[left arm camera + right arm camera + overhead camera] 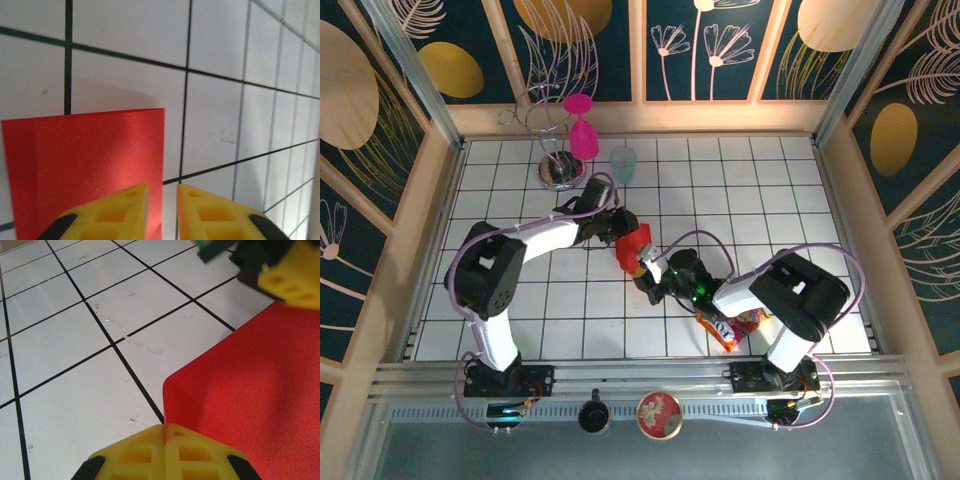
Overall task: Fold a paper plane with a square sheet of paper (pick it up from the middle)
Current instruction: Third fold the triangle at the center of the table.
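The square sheet of paper [636, 240] is bright red and held up off the tiled table [770, 200] between the two arms. My right gripper [645, 270] [165, 429] is shut on its near corner, and the red sheet [260, 390] rises out from between the closed yellow fingertips. My left gripper [618, 225] [163, 190] is at the far side. Its yellow jaws stand a little apart, and the right edge of the paper [85, 160] runs down into the gap. A left finger [290, 280] shows above the sheet in the right wrist view.
A pink goblet [582, 130], a pale green glass [622, 162] and a shiny metal stand base [560, 172] stand at the back left. A red-and-yellow snack packet [730, 328] lies under the right arm. A black cup [594, 415] and a round tin [660, 415] sit on the front ledge.
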{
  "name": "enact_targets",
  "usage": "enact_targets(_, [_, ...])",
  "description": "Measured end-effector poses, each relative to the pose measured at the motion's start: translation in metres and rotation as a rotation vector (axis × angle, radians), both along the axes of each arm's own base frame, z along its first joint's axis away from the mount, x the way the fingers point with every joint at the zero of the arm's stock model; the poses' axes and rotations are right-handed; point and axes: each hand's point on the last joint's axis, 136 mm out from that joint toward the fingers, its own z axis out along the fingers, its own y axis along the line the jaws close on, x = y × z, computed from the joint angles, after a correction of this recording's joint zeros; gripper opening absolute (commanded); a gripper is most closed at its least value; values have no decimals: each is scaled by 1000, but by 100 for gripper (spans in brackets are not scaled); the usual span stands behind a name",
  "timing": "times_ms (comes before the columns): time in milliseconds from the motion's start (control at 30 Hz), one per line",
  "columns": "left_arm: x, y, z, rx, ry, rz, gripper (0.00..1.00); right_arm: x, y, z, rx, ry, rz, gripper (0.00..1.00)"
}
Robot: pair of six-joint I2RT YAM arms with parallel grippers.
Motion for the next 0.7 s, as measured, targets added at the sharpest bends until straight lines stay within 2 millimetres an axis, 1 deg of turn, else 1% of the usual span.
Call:
enact_targets(133, [-7, -3, -27, 50, 52, -33, 14, 1, -1, 0, 14, 26, -6, 0])
enact_targets(300, [-12, 1, -48, 98, 97, -51, 11, 3, -3, 0, 26, 50, -19, 0])
enact_targets(500, [-11, 1, -50, 116, 91, -64, 6, 11, -9, -2, 51, 112, -64, 0])
enact_targets(700, [-11, 2, -50, 122, 83, -77, 3, 19, -15, -6, 71, 172, -125, 0])
